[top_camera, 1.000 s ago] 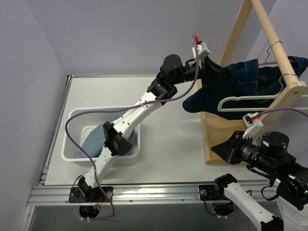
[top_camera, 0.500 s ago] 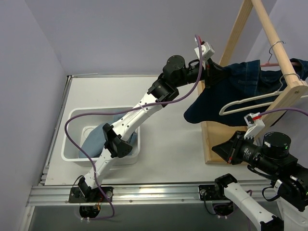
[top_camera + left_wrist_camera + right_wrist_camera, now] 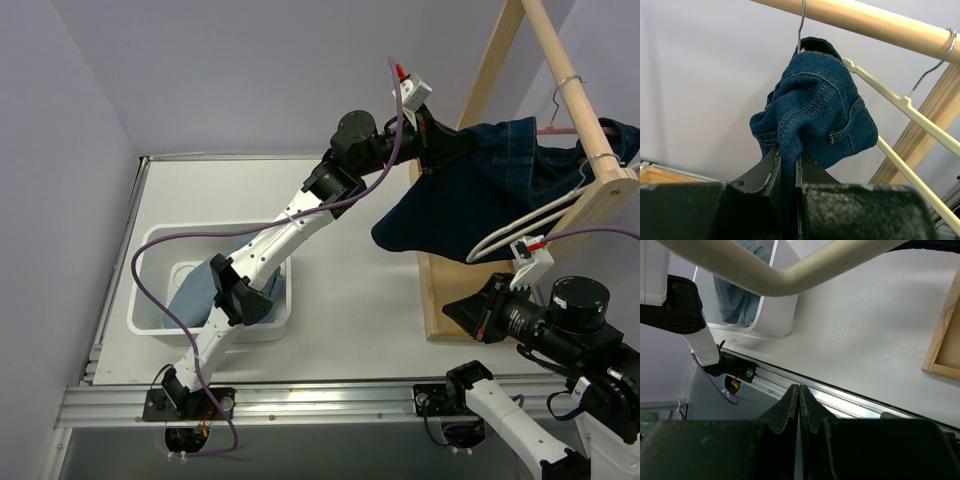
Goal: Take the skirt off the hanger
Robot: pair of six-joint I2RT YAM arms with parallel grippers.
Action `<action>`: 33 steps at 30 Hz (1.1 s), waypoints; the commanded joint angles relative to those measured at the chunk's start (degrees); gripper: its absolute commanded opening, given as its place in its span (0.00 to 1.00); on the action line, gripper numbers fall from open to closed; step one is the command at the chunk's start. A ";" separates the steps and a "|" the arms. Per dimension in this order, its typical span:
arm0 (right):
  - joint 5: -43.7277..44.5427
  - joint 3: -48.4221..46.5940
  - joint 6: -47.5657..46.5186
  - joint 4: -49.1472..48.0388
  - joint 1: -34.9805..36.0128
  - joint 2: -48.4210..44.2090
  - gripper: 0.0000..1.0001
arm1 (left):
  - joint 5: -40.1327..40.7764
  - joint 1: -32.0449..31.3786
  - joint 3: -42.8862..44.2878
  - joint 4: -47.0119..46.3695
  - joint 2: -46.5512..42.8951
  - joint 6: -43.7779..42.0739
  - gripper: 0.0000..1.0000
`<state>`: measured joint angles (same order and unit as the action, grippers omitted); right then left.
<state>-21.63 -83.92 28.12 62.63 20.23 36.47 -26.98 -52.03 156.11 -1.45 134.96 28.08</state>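
One dark denim skirt [image 3: 470, 195] hangs bunched under the wooden rail [image 3: 572, 80].
Left gripper [image 3: 788, 157] jaws are clamped on a stitched fold of the skirt, left of the rail. Its hanger is hidden except a wire hook [image 3: 801, 20] over the rail and part of a pink bar; a cream plastic hanger [image 3: 901, 103] hangs beside it. Right gripper [image 3: 798, 390], on the rail's near side, has jaws pressed together. Left of the rail, a white tub [image 3: 150, 262] holds pale blue cloth [image 3: 195, 290].
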 commanded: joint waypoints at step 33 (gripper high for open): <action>-0.87 -2.30 -2.45 -0.84 -0.63 1.76 0.00 | -3.16 11.51 -33.21 -24.29 -24.99 11.56 0.02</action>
<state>-21.69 -85.43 26.55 63.92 20.21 36.53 -31.22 -42.94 126.37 -13.80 118.72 37.93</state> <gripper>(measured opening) 0.001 0.150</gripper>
